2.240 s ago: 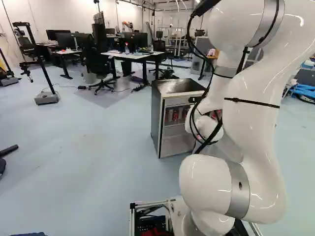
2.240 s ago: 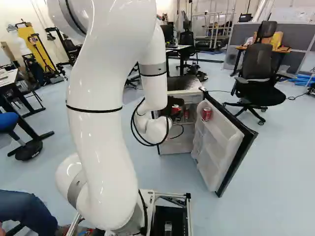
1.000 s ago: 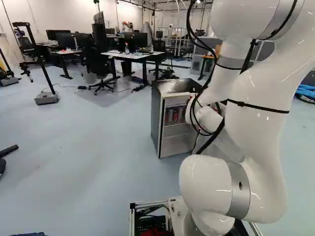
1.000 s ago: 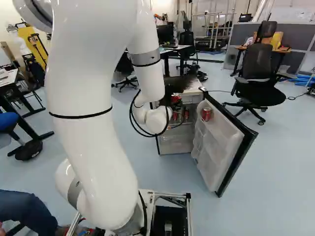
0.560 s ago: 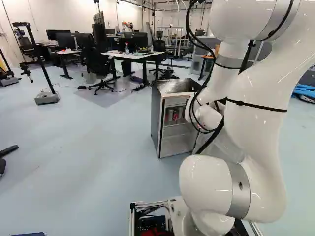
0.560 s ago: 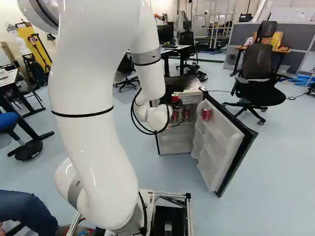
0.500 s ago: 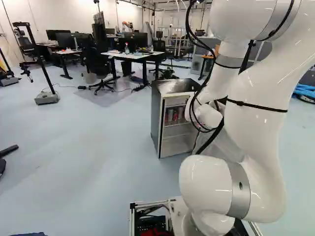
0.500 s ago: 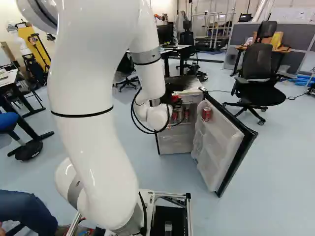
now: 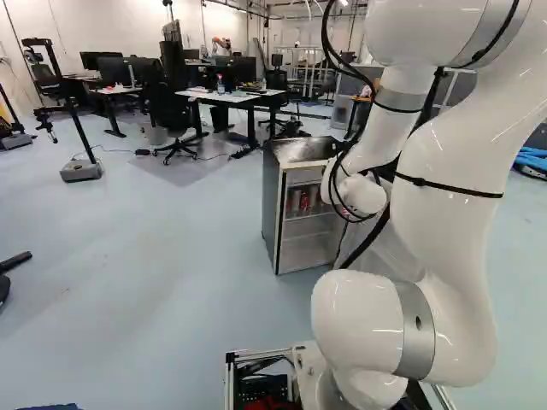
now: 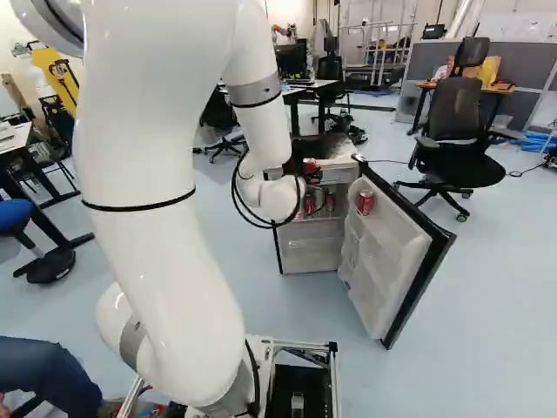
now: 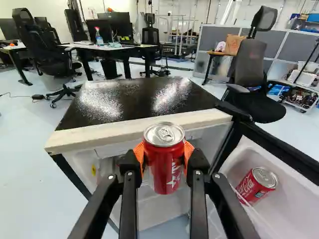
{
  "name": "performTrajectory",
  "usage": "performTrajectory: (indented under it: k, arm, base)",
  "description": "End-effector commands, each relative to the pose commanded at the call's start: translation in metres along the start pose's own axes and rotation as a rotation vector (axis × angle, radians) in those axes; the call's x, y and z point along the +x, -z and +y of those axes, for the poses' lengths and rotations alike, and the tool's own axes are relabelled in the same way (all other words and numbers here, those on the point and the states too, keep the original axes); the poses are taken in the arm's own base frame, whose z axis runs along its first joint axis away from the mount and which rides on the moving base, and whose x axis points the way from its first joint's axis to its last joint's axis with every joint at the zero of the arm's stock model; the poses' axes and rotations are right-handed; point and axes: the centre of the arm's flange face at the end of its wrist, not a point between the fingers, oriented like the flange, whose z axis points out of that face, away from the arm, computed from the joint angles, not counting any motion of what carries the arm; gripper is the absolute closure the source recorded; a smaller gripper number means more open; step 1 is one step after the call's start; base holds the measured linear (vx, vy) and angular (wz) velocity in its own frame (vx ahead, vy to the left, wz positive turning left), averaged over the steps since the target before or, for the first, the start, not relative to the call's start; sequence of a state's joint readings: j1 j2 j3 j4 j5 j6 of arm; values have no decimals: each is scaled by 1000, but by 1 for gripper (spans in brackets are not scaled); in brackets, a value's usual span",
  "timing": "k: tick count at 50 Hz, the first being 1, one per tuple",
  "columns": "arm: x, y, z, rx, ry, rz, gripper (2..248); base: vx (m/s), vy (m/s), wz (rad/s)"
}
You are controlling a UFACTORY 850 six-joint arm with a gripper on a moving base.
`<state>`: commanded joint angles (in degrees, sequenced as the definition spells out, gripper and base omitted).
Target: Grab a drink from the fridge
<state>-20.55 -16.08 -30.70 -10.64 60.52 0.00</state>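
The gripper (image 11: 163, 158) has the can (image 11: 165, 174) gripped between both its pads, upright, long axis across the closing direction. The fridge (image 11: 134, 102) lies ahead of the jaws, so the coming move should go backward.

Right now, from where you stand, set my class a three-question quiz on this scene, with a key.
1. True or false: the black two-fingered gripper holds a red metal can between its orange pads.
2. Where is the other red metal can? (a) on the floor (b) inside the open, white-lined fridge door (c) on a desk
3. Fill in: the glossy top of the small boxy fridge is ____.

Key: 1 true; 2 b; 3 black.
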Motion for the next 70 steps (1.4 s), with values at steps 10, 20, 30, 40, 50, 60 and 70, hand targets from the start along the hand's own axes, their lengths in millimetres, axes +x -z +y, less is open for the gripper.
performTrajectory:
  k: [10,20,30,40,50,60,70]
  arm:
    - [10,-5,0,2,6,3,153]
    - [19,-10,-1,5,11,5,153]
    - [29,-17,-1,7,17,9,153]
    - [39,-25,-2,10,22,12,153]
    - [50,-32,-3,13,28,15,153]
    - [60,-40,-3,16,33,18,153]
    - [69,-49,-4,18,38,19,153]
  base:
    - [0,0,0]
    - [0,0,0]
    - [0,0,0]
    - [0,0,0]
    - [0,0,0]
    - [0,0,0]
    - [0,0,0]
